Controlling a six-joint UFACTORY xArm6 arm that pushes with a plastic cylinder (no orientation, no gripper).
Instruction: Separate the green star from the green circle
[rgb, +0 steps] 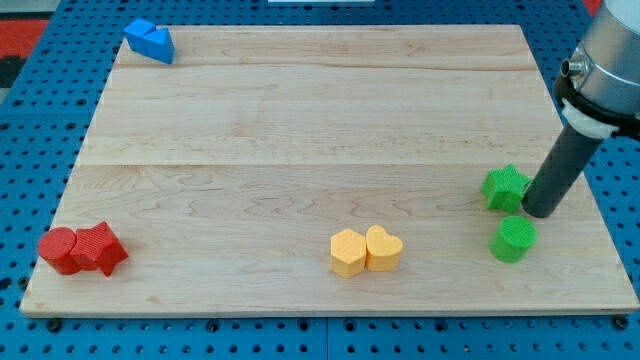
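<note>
Desk (300, 120) carries four groups, well apart.

- View's top left corner: blue cube-like block (150, 41) on the left, touching a blue triangle on its right.
- View's bottom left: red circle (59, 249) on the left, touching a red block (99, 247) on its right.
- Bottom centre: yellow hexagon (348, 252) on the left, touching the yellow heart (384, 248) on its right.
- View's right edge: green star (505, 187) above the green circle (513, 239), near each other but apart.
- My tip (541, 212) sits just right of the star, touching or nearly so, above and right of the circle.

Green star (505, 187) flat near the view's right edge, green circle (513, 239) just below (slightly apart).
</note>
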